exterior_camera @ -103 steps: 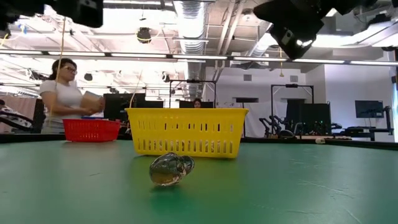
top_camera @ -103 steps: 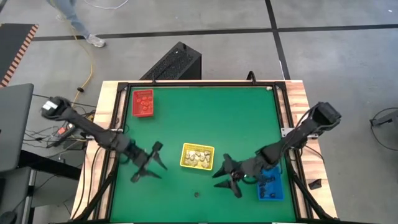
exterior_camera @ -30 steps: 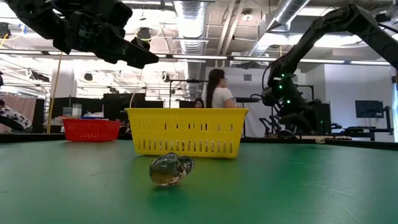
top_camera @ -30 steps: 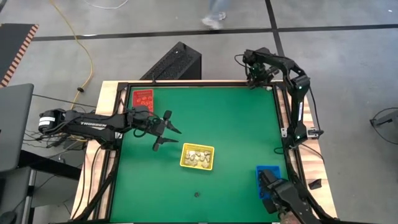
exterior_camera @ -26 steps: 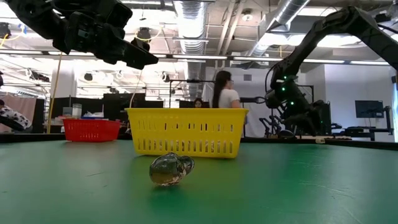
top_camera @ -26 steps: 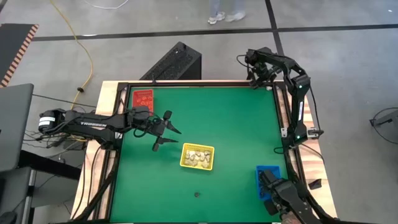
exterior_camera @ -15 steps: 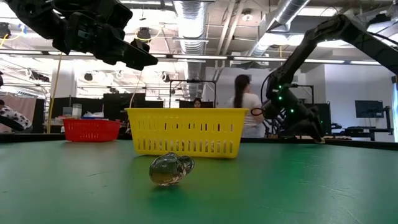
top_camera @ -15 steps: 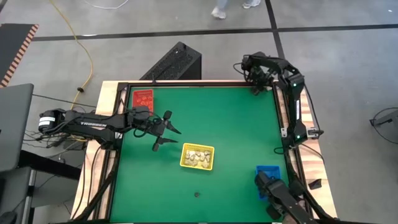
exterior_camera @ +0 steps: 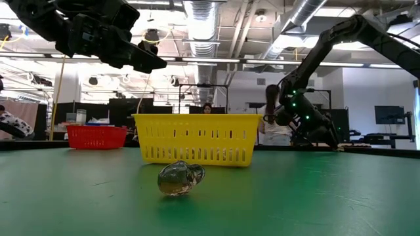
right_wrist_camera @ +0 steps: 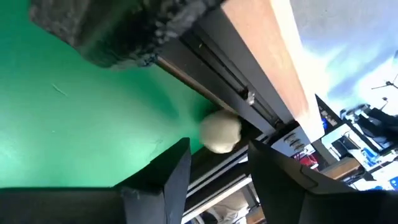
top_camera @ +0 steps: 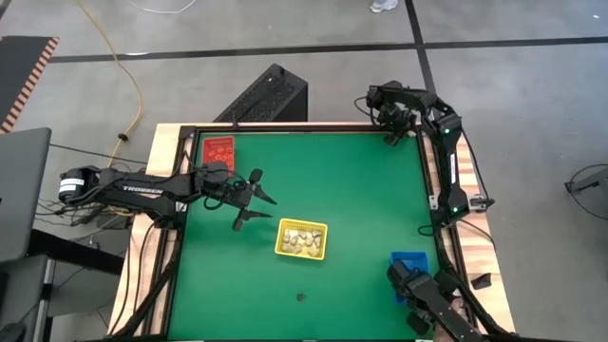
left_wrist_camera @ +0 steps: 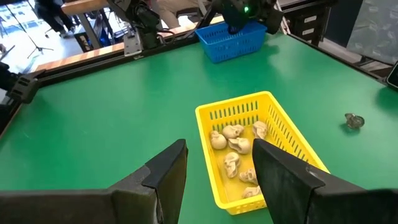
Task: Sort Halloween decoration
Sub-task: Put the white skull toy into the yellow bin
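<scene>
A cream-white round trinket (right_wrist_camera: pixel 219 132) lies on the green table in its far right corner, against the dark frame rail. My right gripper (right_wrist_camera: pixel 214 174) (top_camera: pixel 393 126) points down at it, open, with one finger on either side and a gap to each. My left gripper (left_wrist_camera: pixel 217 168) (top_camera: pixel 253 199) hangs open above the table's left half, next to the yellow tray (top_camera: pixel 285 249). That tray holds several cream skulls (left_wrist_camera: pixel 233 146). A small greyish trinket (exterior_camera: pixel 180 178) (top_camera: pixel 300 296) rests alone on the table near the front edge.
The red tray (top_camera: pixel 218 155) stands at the far left and the blue tray (top_camera: pixel 410 269) at the near right, beside my right arm's base. A dark rail and a wooden border (right_wrist_camera: pixel 267 56) close off the far right corner. A person (exterior_camera: pixel 270 124) stands in the room behind the table.
My right gripper has come down toward the table's far right corner and rolled about its own line. My left gripper has moved toward the far side of the table. A person behind the table has walked toward the right.
</scene>
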Controlling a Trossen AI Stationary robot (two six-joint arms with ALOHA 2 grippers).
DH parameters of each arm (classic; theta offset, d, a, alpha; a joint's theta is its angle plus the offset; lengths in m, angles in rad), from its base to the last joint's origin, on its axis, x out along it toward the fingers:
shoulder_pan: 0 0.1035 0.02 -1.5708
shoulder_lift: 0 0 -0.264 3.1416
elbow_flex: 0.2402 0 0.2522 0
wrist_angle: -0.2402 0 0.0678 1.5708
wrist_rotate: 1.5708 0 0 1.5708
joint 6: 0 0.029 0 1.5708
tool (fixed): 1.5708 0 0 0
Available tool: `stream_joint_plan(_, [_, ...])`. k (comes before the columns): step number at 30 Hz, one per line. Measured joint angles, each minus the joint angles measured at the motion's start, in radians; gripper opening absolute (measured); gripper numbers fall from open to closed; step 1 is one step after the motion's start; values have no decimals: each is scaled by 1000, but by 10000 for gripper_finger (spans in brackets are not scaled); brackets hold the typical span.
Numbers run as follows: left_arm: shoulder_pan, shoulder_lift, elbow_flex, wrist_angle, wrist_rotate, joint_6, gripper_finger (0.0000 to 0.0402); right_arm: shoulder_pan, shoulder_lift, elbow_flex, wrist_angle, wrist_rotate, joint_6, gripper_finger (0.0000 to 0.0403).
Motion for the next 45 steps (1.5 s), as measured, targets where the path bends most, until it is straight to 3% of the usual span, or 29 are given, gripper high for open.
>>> stream_joint_plan(4, [0, 0, 0, 0, -1, 22, 173, -1, 0, 0, 1, -20, -15, 182])
stream_joint_plan(10, [0, 0, 0, 1, -17, 28, 173, -10, 0, 0, -37, -150, -25, 128])
stream_joint_plan(13, [0, 0, 0, 2, -23, 33, 173, -13, 2, -2, -52, -165, -28, 108])
stream_joint_plan(16, [0, 0, 0, 1, -25, 33, 173, -12, 2, -1, -63, -195, -27, 102])
stream_joint_plan(26, [0, 0, 0, 3, -25, 68, 173, 83, -48, -5, -193, -440, -51, 103])
stream_joint_plan(32, [0, 0, 0, 15, -25, 68, 173, 201, -145, -5, -173, -638, -39, 102])
stream_joint_plan(36, [0, 0, 0, 15, -25, 68, 173, 329, -197, -5, -139, -715, 16, 102])
stream_joint_plan(45, [0, 0, 0, 10, -24, 43, 173, 711, -235, -4, -19, -722, 94, 102])
